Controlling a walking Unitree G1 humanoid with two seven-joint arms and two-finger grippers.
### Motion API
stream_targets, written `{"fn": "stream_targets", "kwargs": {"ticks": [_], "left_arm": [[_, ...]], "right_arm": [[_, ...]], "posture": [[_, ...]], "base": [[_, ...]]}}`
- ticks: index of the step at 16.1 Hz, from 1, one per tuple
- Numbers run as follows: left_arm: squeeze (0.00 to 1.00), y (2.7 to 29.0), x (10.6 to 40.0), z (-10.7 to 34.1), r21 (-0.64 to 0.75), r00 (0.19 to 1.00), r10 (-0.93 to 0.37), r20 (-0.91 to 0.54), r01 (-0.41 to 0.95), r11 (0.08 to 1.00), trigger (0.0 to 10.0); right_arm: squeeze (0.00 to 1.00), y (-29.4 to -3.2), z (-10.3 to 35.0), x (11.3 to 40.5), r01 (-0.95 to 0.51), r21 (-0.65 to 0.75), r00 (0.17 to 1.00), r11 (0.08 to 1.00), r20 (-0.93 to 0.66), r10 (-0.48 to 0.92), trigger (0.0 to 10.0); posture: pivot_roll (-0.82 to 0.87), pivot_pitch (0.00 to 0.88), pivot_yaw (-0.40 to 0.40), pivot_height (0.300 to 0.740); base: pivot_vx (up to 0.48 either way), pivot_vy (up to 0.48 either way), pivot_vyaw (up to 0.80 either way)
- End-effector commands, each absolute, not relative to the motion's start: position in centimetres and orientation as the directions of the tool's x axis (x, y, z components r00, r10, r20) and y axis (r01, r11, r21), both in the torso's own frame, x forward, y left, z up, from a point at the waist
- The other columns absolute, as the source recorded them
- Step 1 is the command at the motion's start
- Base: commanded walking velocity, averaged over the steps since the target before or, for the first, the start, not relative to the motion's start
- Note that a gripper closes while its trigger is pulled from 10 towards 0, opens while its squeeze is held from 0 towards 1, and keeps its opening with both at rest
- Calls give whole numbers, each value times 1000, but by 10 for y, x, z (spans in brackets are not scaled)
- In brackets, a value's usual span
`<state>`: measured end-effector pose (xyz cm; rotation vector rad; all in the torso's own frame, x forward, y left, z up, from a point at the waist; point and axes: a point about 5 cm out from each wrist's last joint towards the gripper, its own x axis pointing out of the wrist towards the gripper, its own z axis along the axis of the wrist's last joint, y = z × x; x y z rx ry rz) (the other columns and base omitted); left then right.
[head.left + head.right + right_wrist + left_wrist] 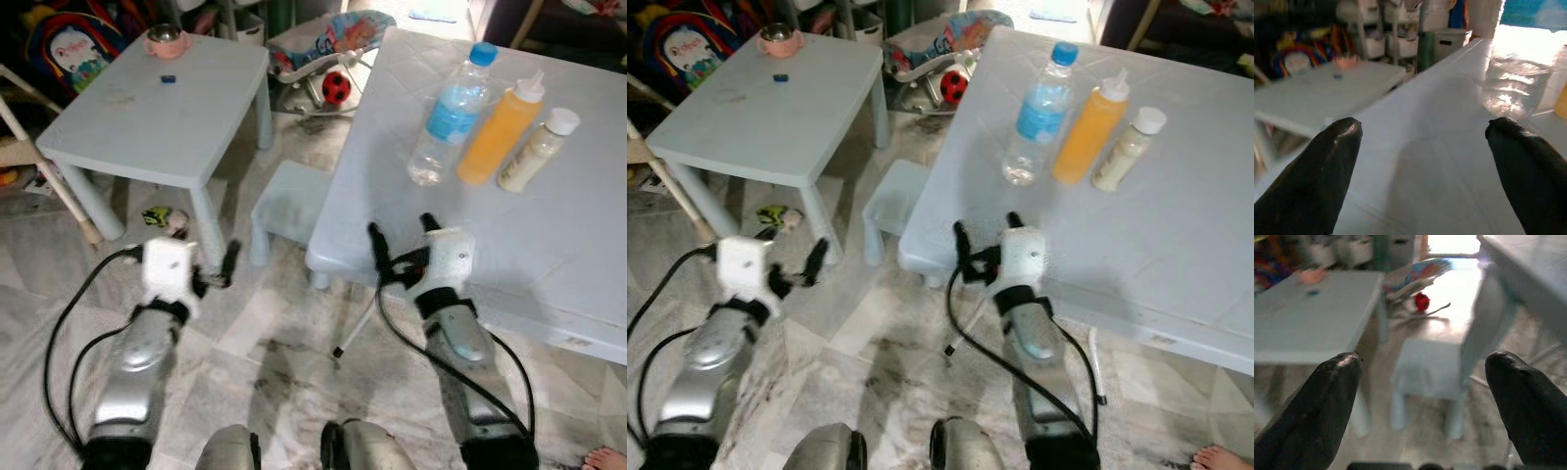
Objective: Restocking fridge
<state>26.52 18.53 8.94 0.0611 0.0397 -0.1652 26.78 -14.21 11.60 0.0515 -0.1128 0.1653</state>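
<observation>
Three bottles stand together on the large pale table (549, 255): a clear water bottle (451, 113) with a blue cap and label, an orange squeeze bottle (500, 132) and a cream bottle (537, 149) with a white cap. My right gripper (402, 233) is open over the table's near left edge, short of the bottles and holding nothing. In the right wrist view the water bottle (1515, 88) lies ahead, off to one side of the open fingers. My left gripper (217, 272) hangs open and holding nothing over the floor, left of the table.
A small low table (157, 98) carries a pink cup (167, 39). A little stool (289, 201) stands between the two tables. A baby bouncer with a red ball (336, 88) lies beyond. A person's foot (607, 458) shows at the bottom right.
</observation>
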Motion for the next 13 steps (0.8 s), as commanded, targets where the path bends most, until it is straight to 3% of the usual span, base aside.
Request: {"fn": "stream_targets", "kwargs": {"ticks": [1, 7, 13], "left_arm": [[0, 193, 266, 88, 52, 991, -116, -61, 119, 992, 10000], [0, 178, 264, 89, 44, 988, -153, -25, 154, 987, 10000], [0, 178, 271, 95, 30, 989, -146, -7, 146, 989, 10000]], "right_arm": [[0, -153, 119, 266, -116, 43, 986, 992, 123, 110, 10000], [0, -165, 124, 261, 10, 35, 990, 999, 141, -14, 10000], [0, -163, 126, 265, -8, 18, 991, 1000, 136, 5, 10000]], "posture": [[7, 92, -7, 740], [-13, 79, 26, 740], [-8, 64, 15, 740]], "base": [[0, 0, 0], [44, 0, 0], [410, 0, -800]]}}
